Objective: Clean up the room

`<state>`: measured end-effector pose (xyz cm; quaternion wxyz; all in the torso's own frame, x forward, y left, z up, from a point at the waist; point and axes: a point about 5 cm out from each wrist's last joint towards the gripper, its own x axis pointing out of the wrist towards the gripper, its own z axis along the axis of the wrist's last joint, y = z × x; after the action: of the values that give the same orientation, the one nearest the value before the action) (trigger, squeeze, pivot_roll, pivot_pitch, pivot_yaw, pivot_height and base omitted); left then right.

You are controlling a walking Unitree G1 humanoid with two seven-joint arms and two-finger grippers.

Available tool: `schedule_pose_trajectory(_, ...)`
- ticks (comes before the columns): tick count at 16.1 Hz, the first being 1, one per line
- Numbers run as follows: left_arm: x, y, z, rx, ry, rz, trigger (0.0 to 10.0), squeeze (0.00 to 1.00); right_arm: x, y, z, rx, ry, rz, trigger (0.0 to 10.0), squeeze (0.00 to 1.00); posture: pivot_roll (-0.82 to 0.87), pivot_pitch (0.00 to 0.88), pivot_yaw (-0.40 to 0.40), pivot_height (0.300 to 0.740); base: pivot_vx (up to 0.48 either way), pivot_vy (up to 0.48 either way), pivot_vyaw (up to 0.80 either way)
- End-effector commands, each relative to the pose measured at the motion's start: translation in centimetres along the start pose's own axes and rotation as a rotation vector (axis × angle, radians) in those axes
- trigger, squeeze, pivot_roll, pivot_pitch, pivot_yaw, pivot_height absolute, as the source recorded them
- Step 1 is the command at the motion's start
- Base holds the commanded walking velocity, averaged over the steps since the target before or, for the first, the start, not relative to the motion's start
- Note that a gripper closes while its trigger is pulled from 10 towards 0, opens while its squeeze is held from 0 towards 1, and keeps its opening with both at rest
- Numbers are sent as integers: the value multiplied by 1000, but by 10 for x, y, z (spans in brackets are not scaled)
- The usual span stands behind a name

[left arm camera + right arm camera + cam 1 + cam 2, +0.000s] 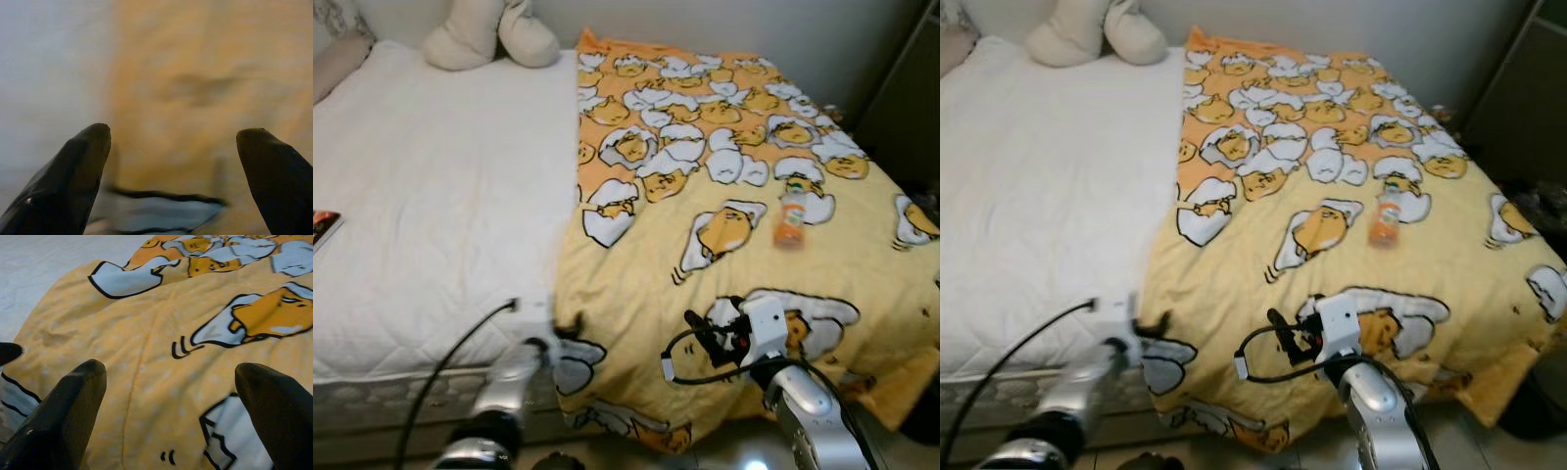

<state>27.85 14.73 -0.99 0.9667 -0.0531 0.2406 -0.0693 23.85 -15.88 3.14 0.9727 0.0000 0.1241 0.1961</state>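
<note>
One bed (421,196), white quilted mattress; left to right on it: one thin book or magazine (323,227) at the left edge, one cream plush toy (489,34) at the head end, one yellow blanket (724,264) with egg-cartoon print covering the right half and hanging over the foot edge, one small orange bottle (790,217) lying on the blanket, right of centre. Left tool (171,142) at the foot edge right where mattress meets blanket, fingers spread, nothing between them; its wrist view is blurred, looks like blanket hem ahead. Right tool (171,377) low over the blanket's near end, fingers spread wide, empty, well short of the bottle. Right wrist view shows blanket folds and a black tip, probably the left tool.
</note>
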Motion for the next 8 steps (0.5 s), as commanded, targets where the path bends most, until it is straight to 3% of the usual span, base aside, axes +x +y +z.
schedule_pose_trajectory(1, 3, 3, 21, 56, -119, 24, 10000, 0, -2, -4, 3, 8, -10, -17, 10000, 0, -78, 0, -28, 740, 0, 0, 0)
schedule_pose_trajectory(3, 3, 4, 33, 89, -191, 54, 10000, 0, -4, -5, 2, 22, -17, -28, 10000, 0, -82, 0, -29, 740, 0, 0, 0)
schedule_pose_trajectory(6, 6, 1, 14, 134, -58, 71, 10000, 0, -5, 1, -3, 52, 13, 2, 10000, 0, -86, 4, -35, 740, 0, 0, 0)
schedule_pose_trajectory(8, 7, 1, 12, 123, -40, 88, 10000, 0, -5, 6, -6, 61, 38, 49, 10000, 0, -98, 10, -41, 740, 0, 0, 0)
